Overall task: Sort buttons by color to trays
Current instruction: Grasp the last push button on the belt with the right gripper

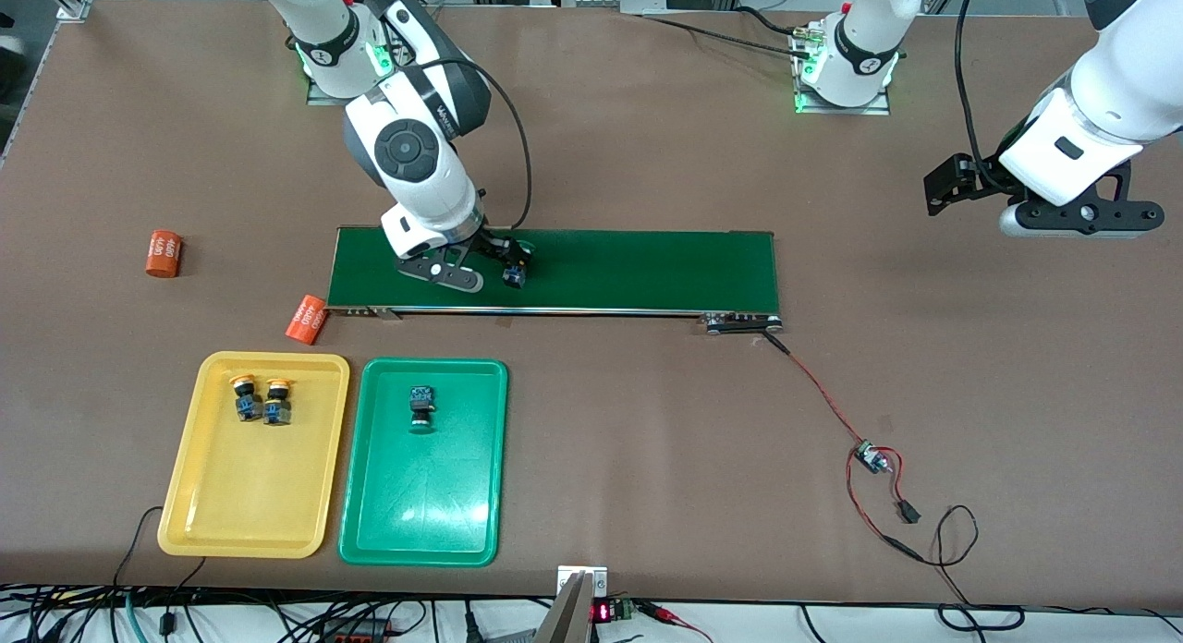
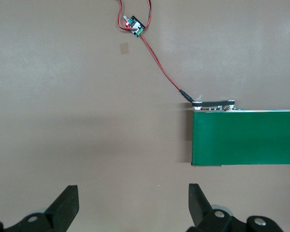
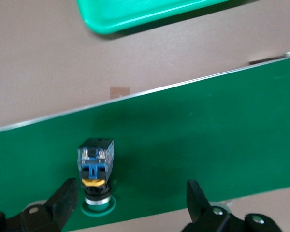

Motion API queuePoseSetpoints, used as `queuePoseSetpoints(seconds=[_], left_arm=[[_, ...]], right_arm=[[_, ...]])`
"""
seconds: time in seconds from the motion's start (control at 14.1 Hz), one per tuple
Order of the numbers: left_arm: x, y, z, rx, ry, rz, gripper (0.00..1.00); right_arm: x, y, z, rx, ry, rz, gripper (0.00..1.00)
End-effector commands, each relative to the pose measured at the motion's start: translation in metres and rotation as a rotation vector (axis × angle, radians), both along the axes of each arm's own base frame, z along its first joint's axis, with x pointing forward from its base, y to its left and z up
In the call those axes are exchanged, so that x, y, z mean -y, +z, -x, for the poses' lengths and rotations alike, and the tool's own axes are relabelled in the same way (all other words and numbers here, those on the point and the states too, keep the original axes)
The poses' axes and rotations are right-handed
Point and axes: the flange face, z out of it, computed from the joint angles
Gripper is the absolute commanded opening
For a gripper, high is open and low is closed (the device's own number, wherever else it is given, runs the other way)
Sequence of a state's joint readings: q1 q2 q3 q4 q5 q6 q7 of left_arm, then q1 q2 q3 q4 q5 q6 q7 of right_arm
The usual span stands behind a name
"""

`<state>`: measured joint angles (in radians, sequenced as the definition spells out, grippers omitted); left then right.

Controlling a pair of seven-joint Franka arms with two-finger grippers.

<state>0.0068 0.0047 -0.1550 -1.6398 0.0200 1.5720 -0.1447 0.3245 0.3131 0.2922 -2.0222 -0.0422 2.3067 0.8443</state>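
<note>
Two yellow-capped buttons (image 1: 262,400) in yellow tray (image 1: 199,495), one green-capped button (image 1: 420,407) in green tray (image 1: 370,514); both grippers' jaws apart.

Brown desk (image 1: 647,421). Long dark-green conveyor belt (image 1: 628,269) across the middle. Two orange cylinders, both lying on their sides (printed lettering on each): one (image 1: 163,253) well apart from the belt toward the right arm's end, the other (image 1: 306,319) just beside the belt's corner. Red-and-black wire (image 1: 818,384) runs from the belt's roller end to a small circuit board (image 1: 871,457). Tangled cables (image 1: 231,615) along the desk's near edge.
</note>
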Motion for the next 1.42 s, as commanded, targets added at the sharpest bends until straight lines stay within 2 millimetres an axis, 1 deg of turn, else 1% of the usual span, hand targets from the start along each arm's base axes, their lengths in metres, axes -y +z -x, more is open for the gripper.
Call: queuePoseSetpoints(seconds=[0.0,0.14,0.5,0.57,0.99,1.35], left_arm=[[-0.001,0.004,-0.003,0.009,0.004,-0.007,1.00],[-0.001,0.004,-0.003,0.009,0.004,-0.007,1.00],[-0.001,0.005,-0.002,0.011,0.004,-0.007,1.00],[-0.001,0.005,-0.002,0.011,0.004,-0.007,1.00],[-0.001,0.003,-0.004,0.008,0.004,-0.007,1.00],[0.000,0.002,-0.005,0.014,0.003,-0.005,1.00]], right_arm=[[0.016,0.000,0.017,0.025,0.136,-0.007,1.00],[0.018,-0.001,0.016,0.024,0.165,-0.008,1.00],[0.023,-0.002,0.011,0.034,0.122,-0.019,1.00],[0.026,-0.004,0.008,0.031,0.113,-0.021,1.00],[0.025,-0.024,0.003,0.032,0.099,-0.036,1.00],[0.024,-0.034,0.001,0.036,0.101,-0.043,1.00]])
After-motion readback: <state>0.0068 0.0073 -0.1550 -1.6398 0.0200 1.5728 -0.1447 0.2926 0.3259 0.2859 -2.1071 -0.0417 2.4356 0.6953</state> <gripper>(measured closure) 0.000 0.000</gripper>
